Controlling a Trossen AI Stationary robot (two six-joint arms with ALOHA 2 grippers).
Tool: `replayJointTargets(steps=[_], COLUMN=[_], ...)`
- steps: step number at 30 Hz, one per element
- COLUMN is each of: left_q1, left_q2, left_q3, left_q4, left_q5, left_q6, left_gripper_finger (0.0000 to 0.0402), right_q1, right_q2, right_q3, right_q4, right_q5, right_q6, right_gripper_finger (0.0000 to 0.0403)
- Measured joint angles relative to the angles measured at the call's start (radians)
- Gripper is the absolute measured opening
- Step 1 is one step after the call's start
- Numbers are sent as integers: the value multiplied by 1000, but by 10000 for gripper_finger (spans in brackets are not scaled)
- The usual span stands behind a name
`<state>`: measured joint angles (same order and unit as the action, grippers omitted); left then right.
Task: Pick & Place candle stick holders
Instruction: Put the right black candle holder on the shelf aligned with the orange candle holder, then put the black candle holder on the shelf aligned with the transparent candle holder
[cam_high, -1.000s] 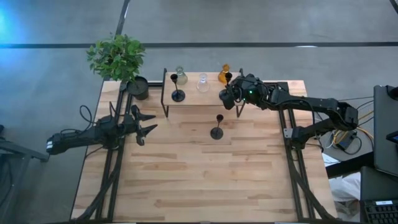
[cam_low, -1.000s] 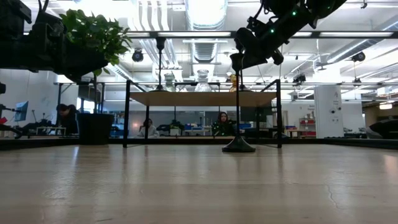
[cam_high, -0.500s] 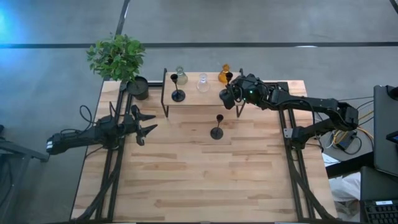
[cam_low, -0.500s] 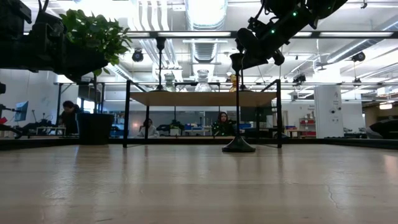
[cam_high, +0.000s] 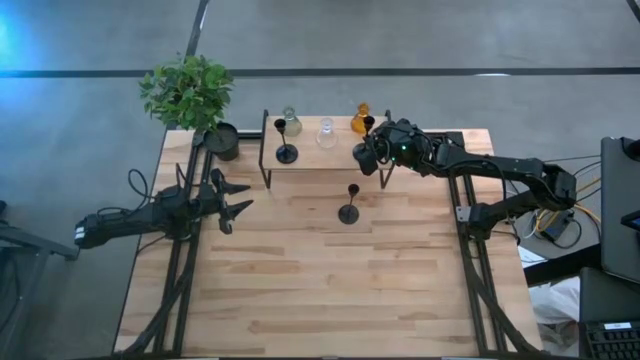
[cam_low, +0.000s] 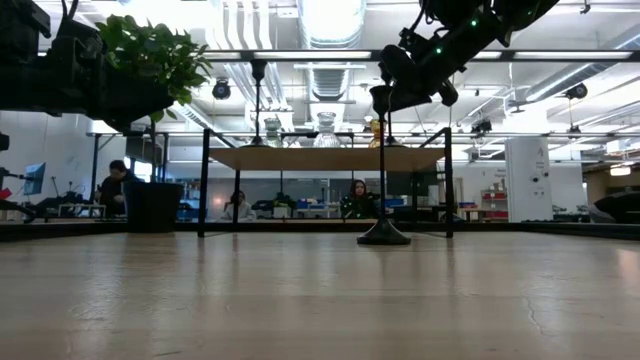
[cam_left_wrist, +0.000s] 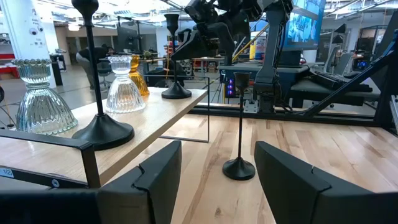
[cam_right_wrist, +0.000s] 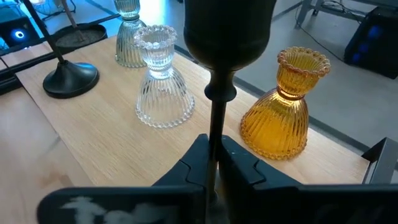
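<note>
Everything is placed relative to the small raised shelf (cam_high: 325, 155) at the back of the worktop (cam_high: 320, 290).

L gripper (cam_high: 232, 199) waits off the shelf's left end, well above the worktop, fingers spread w/ nothing between them. It's just a bystander for this step.

On the shelf, going left to right: a black holder (cam_high: 285, 142) near the left end, the olive-green glass holder (cam_high: 291, 121) behind it, the clear glass holder (cam_high: 326, 133) mid-shelf, and the amber glass holder (cam_high: 359, 120) toward the right end. A second black holder (cam_high: 349, 205) stands on the worktop in front of the shelf, apart from it.

R gripper (cam_high: 376, 160) sits over the shelf's right end, pinching the thin stem of the third black holder (cam_right_wrist: 219, 74), fingers pressed tight on it just under the cup. The amber one is close beside, the clear one a bit further.

Step in hand, as I read it: placing this holder at the shelf's right end. To do it well:
- keep the stem upright and lower straight down so the disc base lands flat, fully inside the shelf edge
- stay clear of the amber glass, since a sideways nudge could tip it
- release only once the base bears weight, then pull the fingers back along the stem line w/o dragging the cup.
</note>
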<state>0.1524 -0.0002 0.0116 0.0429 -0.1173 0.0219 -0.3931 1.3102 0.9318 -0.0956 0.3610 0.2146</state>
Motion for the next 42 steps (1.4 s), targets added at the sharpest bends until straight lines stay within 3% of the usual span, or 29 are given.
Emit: replayJointTargets(steps=[28, 35, 42], left_q1=[0, 0, 0], left_q2=[0, 0, 0], left_q3=[0, 0, 0], left_q4=[0, 0, 0], left_q5=[0, 0, 0], left_q6=[0, 0, 0], left_gripper_finger=[209, 209, 209], right_q1=[0, 0, 0], right_q2=[-2, -47, -166], right_q3=[-2, -1, -1], right_q4=[-39, -72, -231], right_q5=[-3, -2, 4], right_q6=[13, 8, 7], right_gripper_finger=[281, 303, 294])
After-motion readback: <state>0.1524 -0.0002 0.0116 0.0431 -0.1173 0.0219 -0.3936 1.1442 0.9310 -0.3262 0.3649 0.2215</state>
